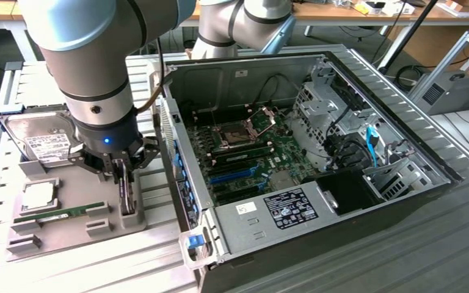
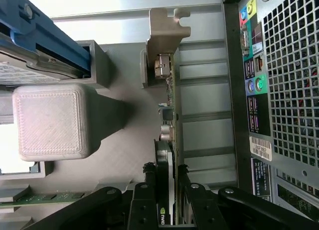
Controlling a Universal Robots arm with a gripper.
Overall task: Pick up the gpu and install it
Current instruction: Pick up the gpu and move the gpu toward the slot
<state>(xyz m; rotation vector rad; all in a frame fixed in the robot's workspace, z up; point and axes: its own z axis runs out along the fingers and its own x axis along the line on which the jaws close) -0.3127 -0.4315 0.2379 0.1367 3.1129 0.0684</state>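
Well — gpu, grey tray, alu bench

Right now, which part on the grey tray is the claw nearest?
The gpu, standing on edge right at the gripper; the hard drive and memory stick sit apart from it.

Item, one gpu: thin dark circuit board with a pale silver end bracket, standing upright on its long edge in a slot of the grey tray, directly beneath me, just beside the open computer case.
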